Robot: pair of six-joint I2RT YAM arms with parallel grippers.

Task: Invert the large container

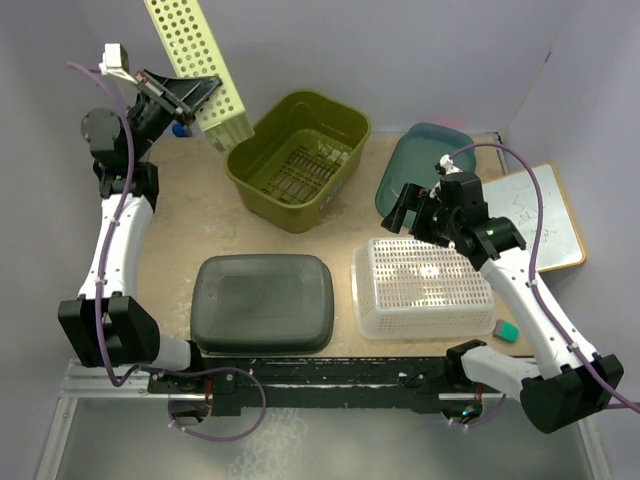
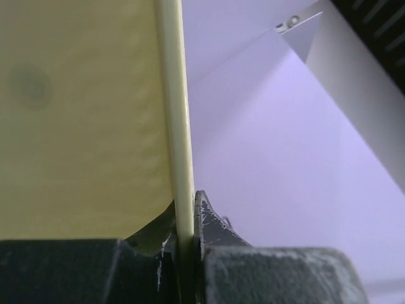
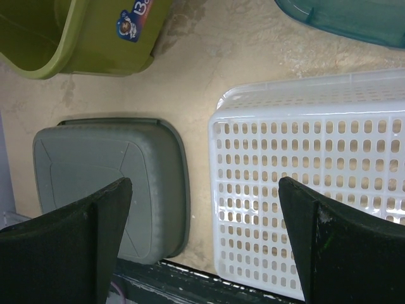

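Note:
My left gripper (image 1: 203, 98) is shut on the rim of a pale yellow perforated container (image 1: 190, 50) and holds it tilted high in the air at the back left. In the left wrist view the rim (image 2: 177, 126) is pinched between the fingers, and my left gripper (image 2: 185, 221) sits at the bottom with the container wall (image 2: 76, 114) filling the left. My right gripper (image 1: 420, 212) is open and empty above the far edge of a white perforated basket (image 1: 425, 285) that lies upside down. In the right wrist view my right gripper (image 3: 205, 240) hangs over the gap beside that basket (image 3: 316, 190).
An olive tub (image 1: 300, 160) stands upright at the back centre. A dark grey tub (image 1: 263, 302) lies upside down at the front, also in the right wrist view (image 3: 107, 183). A teal tub (image 1: 425, 160) lies upside down at the back right. A whiteboard (image 1: 545, 215) and a green eraser (image 1: 508, 331) are at the right.

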